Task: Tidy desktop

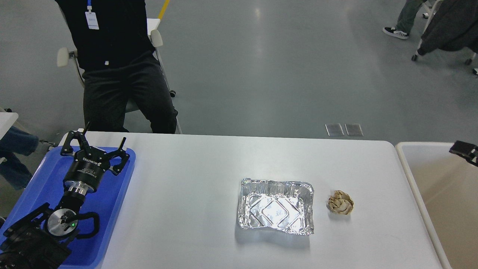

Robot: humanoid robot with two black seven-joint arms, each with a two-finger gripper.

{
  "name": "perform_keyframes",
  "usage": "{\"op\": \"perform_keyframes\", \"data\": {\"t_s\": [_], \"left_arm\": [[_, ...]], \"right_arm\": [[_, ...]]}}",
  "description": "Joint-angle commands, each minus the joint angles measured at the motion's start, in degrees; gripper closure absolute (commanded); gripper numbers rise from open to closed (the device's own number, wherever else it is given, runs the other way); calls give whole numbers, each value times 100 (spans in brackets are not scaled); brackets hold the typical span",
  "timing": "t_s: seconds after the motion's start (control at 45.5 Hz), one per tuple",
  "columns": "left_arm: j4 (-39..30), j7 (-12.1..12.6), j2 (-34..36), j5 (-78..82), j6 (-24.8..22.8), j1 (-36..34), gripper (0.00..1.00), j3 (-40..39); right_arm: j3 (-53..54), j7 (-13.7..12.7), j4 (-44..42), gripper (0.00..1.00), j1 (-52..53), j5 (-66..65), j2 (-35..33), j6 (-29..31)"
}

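Observation:
The white desktop (186, 175) holds a crumpled foil tray (275, 206) right of centre and a crumpled brown paper ball (340, 202) just to its right. My left gripper (101, 139) is open and empty, hovering over the far end of a blue plastic tray (112, 201) at the table's left edge. Only a black tip of my right arm's far end (464, 150) shows at the right edge, over a cream-white bin (405, 164). Its fingers cannot be told apart.
A person in black sits on a chair (157, 41) just behind the table's far left corner. The bin stands against the table's right end. More people and a rolling chair are far back at the right.

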Motion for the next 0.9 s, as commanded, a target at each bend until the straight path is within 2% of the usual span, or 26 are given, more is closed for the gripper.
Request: {"op": "perform_keyframes", "data": {"t_s": [0.0, 0.22, 0.329, 0.439, 0.505, 0.593, 0.747, 0.879], "left_arm": [[-2, 1, -7, 1, 0, 0, 1, -1], [-2, 1, -16, 1, 0, -9, 1, -1], [-2, 1, -16, 1, 0, -9, 1, -1], [-2, 1, -8, 1, 0, -9, 1, -1], [-2, 1, -16, 1, 0, -9, 1, -1], [-2, 1, -16, 1, 0, -9, 1, -1], [-2, 1, -16, 1, 0, -9, 1, -1], [-2, 1, -16, 1, 0, 0, 1, -1]], "right_arm": [[-450, -247, 932, 0, 1125, -316, -356, 353], [-2004, -239, 1117, 0, 2610, -290, -207, 854], [-3550, -212, 1240, 0, 3629, 8, 460, 1205], [-4992, -204, 1688, 0, 4526, 999, 1355, 1671], [-5476, -204, 1785, 0, 4755, 1703, 1997, 1856], [-5697, -204, 1785, 0, 4808, 2311, 2421, 2198], [-5698, -204, 2049, 0, 5387, 2312, 2825, 3016], [-5557, -221, 2295, 0, 6091, 2207, 2703, 3921]]}}
